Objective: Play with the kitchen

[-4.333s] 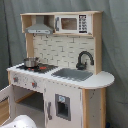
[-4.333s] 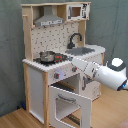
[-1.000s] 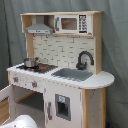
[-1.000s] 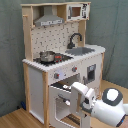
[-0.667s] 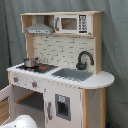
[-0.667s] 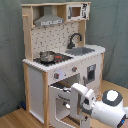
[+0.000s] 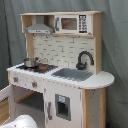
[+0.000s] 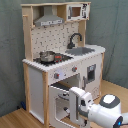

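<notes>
The toy kitchen (image 7: 75, 82) (image 8: 35, 75) is white and light wood, with a grey range hood (image 7: 39, 29) (image 8: 49, 21), a black faucet (image 7: 84, 59) (image 8: 75, 39), a sink (image 7: 72, 74) (image 8: 82, 50) and a small metal pot (image 7: 31, 62) (image 8: 47, 56) on the stove. In the second exterior view the lower oven door (image 8: 59, 106) under the stove stands open. My white arm (image 8: 97, 110) reaches low toward that opening, its wrist end (image 8: 78, 101) right at the door. The gripper itself is visible at the open door. In the first exterior view only a white bit of the arm (image 7: 20, 121) shows at the bottom left.
A microwave (image 7: 70, 23) (image 8: 76, 12) sits on the top shelf. A windowed cupboard door (image 7: 62, 106) (image 8: 91, 72) under the sink is closed. Grey curtain hangs behind the kitchen; wooden floor (image 8: 15, 119) lies in front.
The arm has come down from counter height to the open oven door. Over the last second it edged a little further toward the second exterior view's left.
</notes>
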{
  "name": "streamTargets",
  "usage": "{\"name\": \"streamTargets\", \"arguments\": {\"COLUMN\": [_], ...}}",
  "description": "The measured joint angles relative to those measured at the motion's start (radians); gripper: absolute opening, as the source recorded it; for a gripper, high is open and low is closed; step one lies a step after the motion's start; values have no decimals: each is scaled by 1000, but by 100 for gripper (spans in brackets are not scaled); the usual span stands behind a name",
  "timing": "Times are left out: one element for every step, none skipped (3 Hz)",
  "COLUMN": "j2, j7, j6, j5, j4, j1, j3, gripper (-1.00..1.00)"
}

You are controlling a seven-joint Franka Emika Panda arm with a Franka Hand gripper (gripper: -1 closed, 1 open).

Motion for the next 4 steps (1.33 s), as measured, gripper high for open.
{"name": "streamTargets", "arguments": {"j2": [13,14,13,13], "j7": [-5,-17,-30,-29], "j6": [-95,-178,-271,-358], "j5": [37,37,37,37], "j4": [-3,-47,-48,-45], "j1": [0,10,21,25], "j3": [37,80,129,186], "gripper": [100,100,100,100]}}
